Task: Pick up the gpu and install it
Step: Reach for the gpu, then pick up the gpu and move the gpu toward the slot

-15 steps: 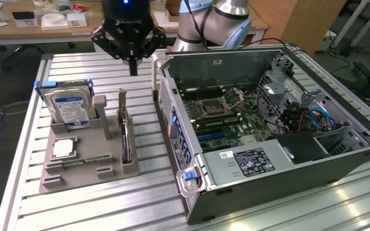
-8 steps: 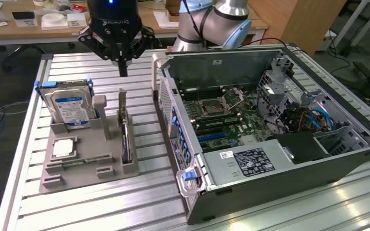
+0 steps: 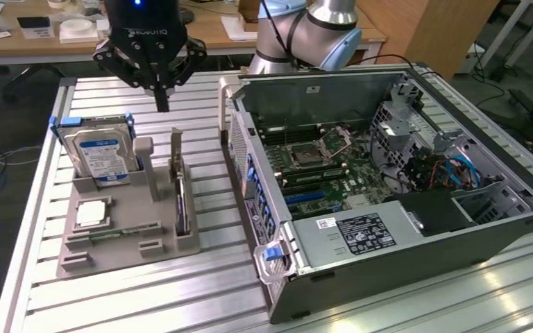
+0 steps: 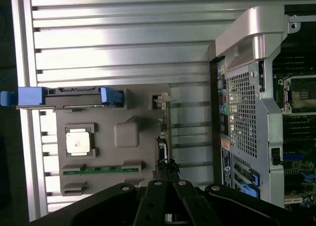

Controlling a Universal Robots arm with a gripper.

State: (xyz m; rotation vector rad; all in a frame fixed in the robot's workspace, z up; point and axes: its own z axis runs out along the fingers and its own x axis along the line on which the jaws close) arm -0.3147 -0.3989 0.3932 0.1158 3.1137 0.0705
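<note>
Slatted table (image 3: 155,295), thin dark gpu (image 3: 181,205) upright

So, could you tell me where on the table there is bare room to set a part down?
Bare slats lie on the table nearer the camera than the grey holder, and beyond the hard drive, below the gripper. The gap between the gpu and the computer case is narrow.
</note>
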